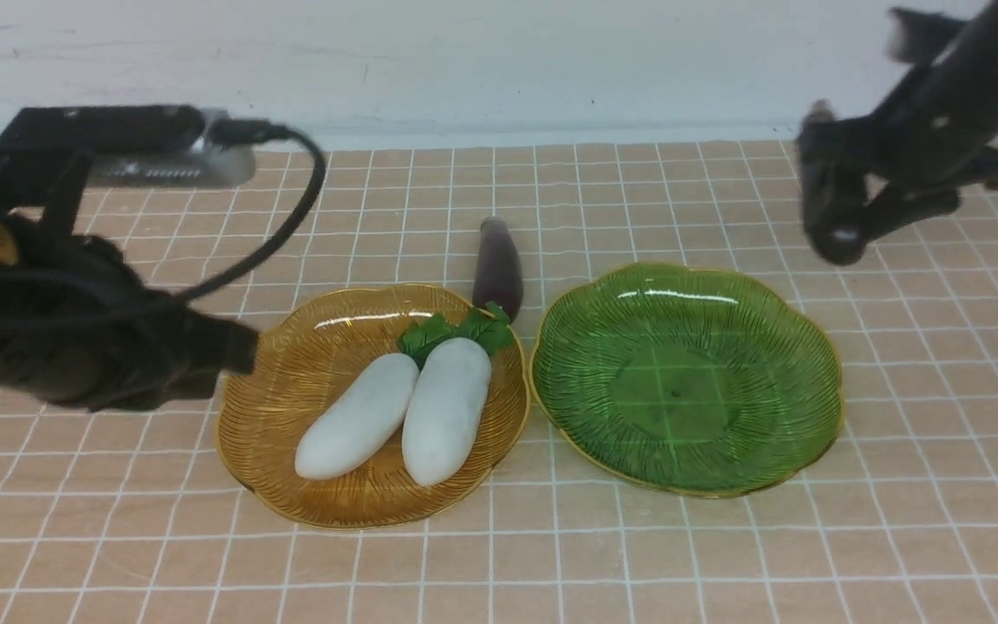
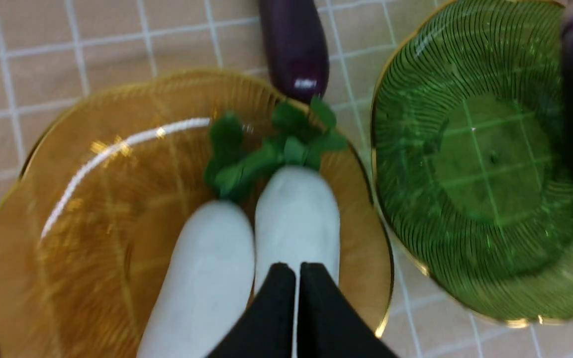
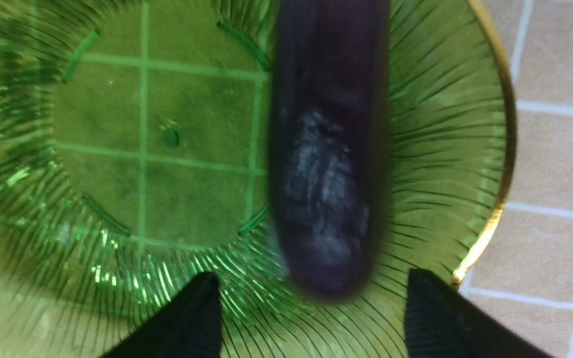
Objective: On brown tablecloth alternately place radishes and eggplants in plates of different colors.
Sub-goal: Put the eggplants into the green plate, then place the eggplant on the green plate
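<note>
Bare brown tablecloth (image 1: 499, 555) stretches before both plates. Two radishes (image 1: 445, 407) crowd the amber plate (image 1: 269, 390)'s middle and right, and an eggplant (image 1: 498, 264) lies just behind the narrow gap between the plates. A second eggplant (image 3: 329, 149) is in the right gripper above the green plate (image 1: 750, 329); the plate is bare.

A white painted wall (image 1: 499, 61) fills the top band of the front view, running from the left edge of the frame to the right, where an arm cuts across it. Its surface is plain but not spotless. Faint grey marks (image 1: 9, 30) show in the upper left corner, and a tiny dark speck (image 1: 592, 102) sits just right of centre, low on the wall. Along the wall's foot a paler, slightly bluish strip (image 1: 551, 137) stretches across the upper middle of the picture. It is cut off from sight at the far left and the far right.
</note>
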You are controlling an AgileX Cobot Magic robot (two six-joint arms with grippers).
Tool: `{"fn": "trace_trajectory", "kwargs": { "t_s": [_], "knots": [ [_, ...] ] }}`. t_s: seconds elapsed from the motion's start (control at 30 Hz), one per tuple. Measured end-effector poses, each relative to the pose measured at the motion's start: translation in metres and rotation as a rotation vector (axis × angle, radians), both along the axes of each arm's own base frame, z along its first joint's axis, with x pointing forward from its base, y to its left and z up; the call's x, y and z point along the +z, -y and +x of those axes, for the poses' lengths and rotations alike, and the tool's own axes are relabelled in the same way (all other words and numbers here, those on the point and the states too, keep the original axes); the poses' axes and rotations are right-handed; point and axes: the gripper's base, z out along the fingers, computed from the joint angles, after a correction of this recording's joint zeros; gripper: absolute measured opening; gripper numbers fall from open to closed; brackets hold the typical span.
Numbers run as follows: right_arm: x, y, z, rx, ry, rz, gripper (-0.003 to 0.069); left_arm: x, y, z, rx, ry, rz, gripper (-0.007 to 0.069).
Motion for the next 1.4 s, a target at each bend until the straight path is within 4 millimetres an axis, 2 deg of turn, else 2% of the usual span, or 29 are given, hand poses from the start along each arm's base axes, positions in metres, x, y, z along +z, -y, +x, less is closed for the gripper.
{"fn": "trace_trajectory", "kwargs": {
  "t_s": [0.1,0.2,0.27,0.37,0.5,0.63,0.7,0.83,0.93,1.0,1.07,1.17,1.23,1.27,1.33,1.4],
  "knots": [
    [-0.001,0.000,0.000,-0.007,-0.002,0.001,0.0507,-0.020,0.020,0.031,-0.031,-0.010,0.009,0.0002],
    [0.001,-0.001,-0.001,-0.018,-0.001,0.019,0.0530,-0.032,0.036,0.058,-0.050,0.002,0.008,0.0044],
    [0.009,-0.004,-0.004,-0.010,0.015,0.044,0.0533,-0.045,0.046,0.080,-0.059,0.010,0.010,0.0111],
    [0.030,-0.010,-0.012,0.025,0.062,0.073,0.0534,-0.060,0.055,0.101,-0.066,0.025,0.010,0.0209],
    [0.062,-0.012,-0.024,0.056,0.141,0.093,0.0534,-0.089,0.066,0.134,-0.058,0.073,-0.002,0.0426],
    [0.088,-0.009,-0.036,0.059,0.202,0.108,0.0534,-0.130,0.071,0.153,-0.055,0.064,0.021,0.0551],
    [0.096,-0.008,-0.040,0.060,0.222,0.113,0.0534,-0.151,0.072,0.156,-0.061,0.035,0.046,0.0564],
    [0.110,-0.006,-0.048,0.063,0.255,0.115,0.0534,-0.172,0.074,0.157,-0.071,0.010,0.072,0.0562],
    [0.114,-0.005,-0.050,0.064,0.265,0.115,0.0534,-0.180,0.078,0.157,-0.076,0.005,0.074,0.0470],
    [0.114,-0.005,-0.051,0.064,0.266,0.115,0.0534,-0.180,0.081,0.157,-0.079,0.008,0.071,0.0371],
    [0.117,-0.005,-0.052,0.064,0.272,0.116,0.0534,-0.178,0.082,0.157,-0.081,0.015,0.071,0.0302],
    [0.123,-0.004,-0.056,0.067,0.288,0.119,0.0534,-0.166,0.083,0.159,-0.088,0.046,0.068,0.0292],
    [0.128,-0.003,-0.059,0.072,0.303,0.118,0.0534,-0.139,0.082,0.158,-0.095,0.077,0.058,0.0290],
    [0.132,-0.002,-0.062,0.074,0.315,0.116,0.0534,-0.117,0.081,0.154,-0.101,0.095,0.052,0.0290],
    [0.140,0.001,-0.067,0.077,0.339,0.098,0.0534,-0.080,0.079,0.143,-0.117,0.116,0.043,0.0287],
    [0.151,0.006,-0.074,0.081,0.379,0.070,0.0534,-0.050,0.082,0.127,-0.154,0.109,0.041,0.0286]
  ]
}}
